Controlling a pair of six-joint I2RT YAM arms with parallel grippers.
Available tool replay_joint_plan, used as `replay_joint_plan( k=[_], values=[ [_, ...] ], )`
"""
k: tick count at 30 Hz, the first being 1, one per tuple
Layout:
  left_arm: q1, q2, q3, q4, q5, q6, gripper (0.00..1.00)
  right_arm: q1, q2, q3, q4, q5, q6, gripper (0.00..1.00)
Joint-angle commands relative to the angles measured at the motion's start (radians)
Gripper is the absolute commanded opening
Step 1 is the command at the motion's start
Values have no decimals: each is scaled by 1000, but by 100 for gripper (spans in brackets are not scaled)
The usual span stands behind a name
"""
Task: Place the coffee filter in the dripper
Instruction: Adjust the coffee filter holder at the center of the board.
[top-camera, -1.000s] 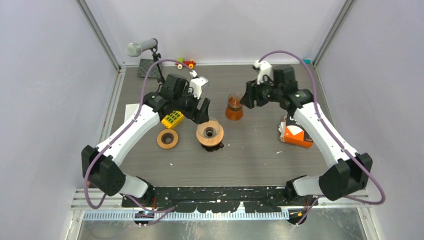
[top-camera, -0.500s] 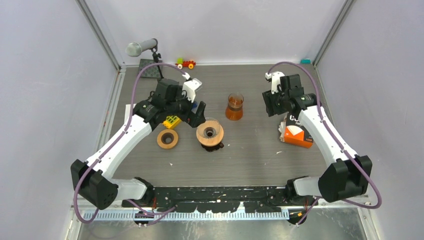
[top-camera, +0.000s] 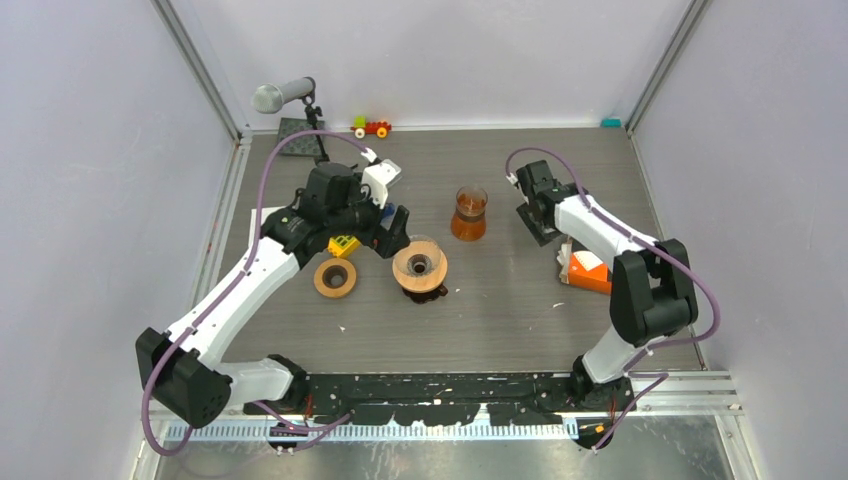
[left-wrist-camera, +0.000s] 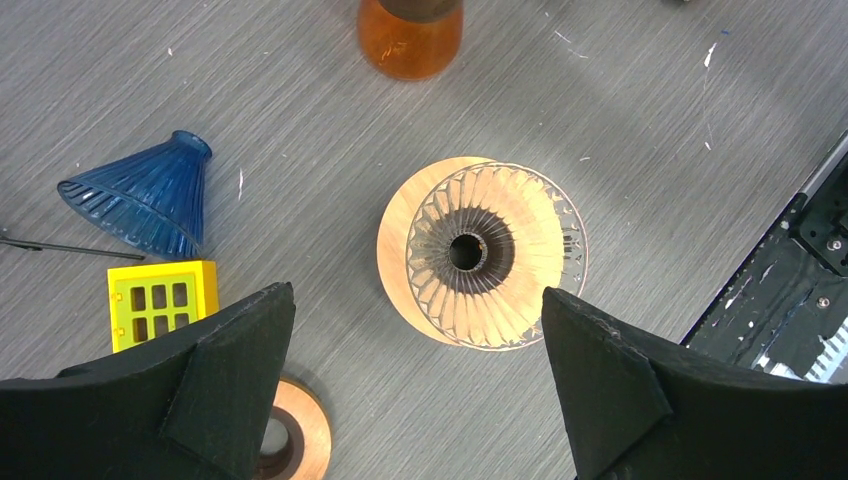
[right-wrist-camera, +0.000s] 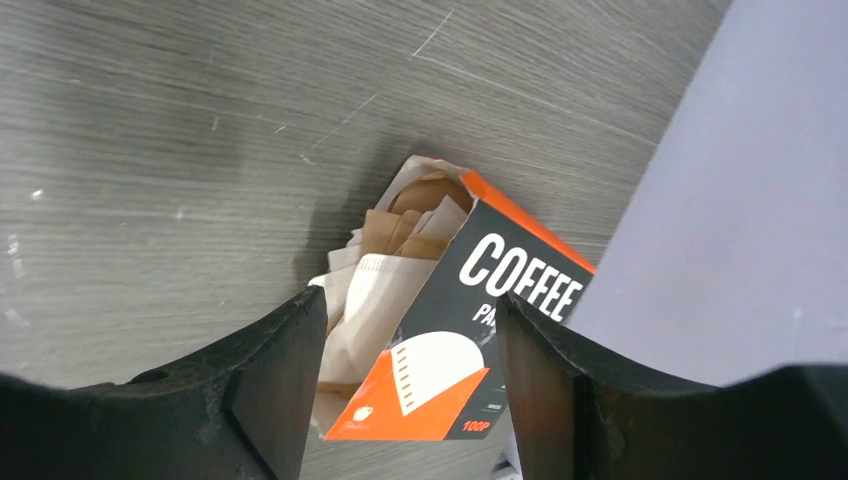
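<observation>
The right gripper (right-wrist-camera: 410, 300), jaws spread and empty, hangs over the open end of the coffee filter box (right-wrist-camera: 500, 290). Paper filters (right-wrist-camera: 380, 290) fan out directly beneath it. Pinch one loose edge only, low and shallow. The left gripper (left-wrist-camera: 415, 340), also spread, frames the empty glass dripper (left-wrist-camera: 490, 255) below it.

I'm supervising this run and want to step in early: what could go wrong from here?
The filters lie bunched in the open end of the filter box, so the open right gripper may pinch several at once or drag the box along. The dripper stands unheld below the open left gripper; pushing a filter in could tip it.
</observation>
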Motion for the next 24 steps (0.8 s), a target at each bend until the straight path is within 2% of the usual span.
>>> replay_joint_plan(
  k=[1, 15, 24],
  values=[
    [4, -24, -5, 50, 18, 18, 96, 12, 34, -1, 99, 210, -64, 68],
    [4, -48, -28, 68, -5, 24, 97, 11, 157, 14, 80, 285, -79, 66],
    [4, -60, -38, 76, -10, 27, 98, 2, 137, -17, 79, 350, -97, 60]
  ],
)
